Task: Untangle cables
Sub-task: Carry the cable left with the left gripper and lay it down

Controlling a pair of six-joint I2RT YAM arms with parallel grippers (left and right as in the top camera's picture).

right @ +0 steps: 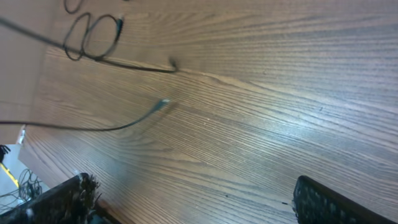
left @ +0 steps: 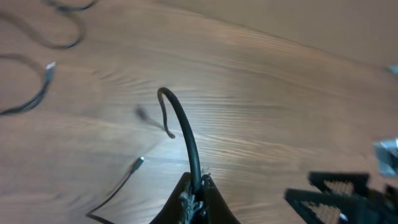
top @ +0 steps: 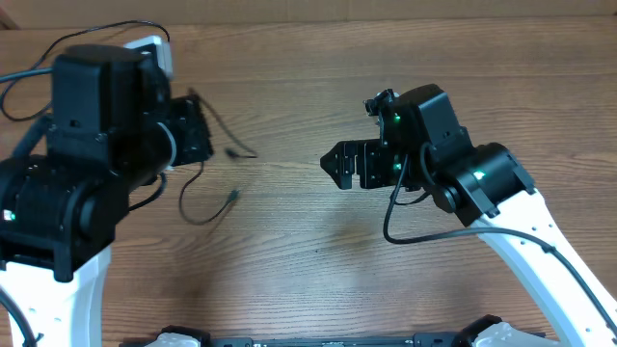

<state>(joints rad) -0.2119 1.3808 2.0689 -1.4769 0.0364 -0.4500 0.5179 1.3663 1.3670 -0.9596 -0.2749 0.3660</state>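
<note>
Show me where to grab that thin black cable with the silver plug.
Just behind the silver plug, from the side: that stretch of the thin black cable hangs in the air below the left gripper, so the open right gripper could straddle it.

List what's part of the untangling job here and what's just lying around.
Job:
black cable, pinched in left gripper
loose cable with plug end
right gripper, open, empty

Lying about:
table
</note>
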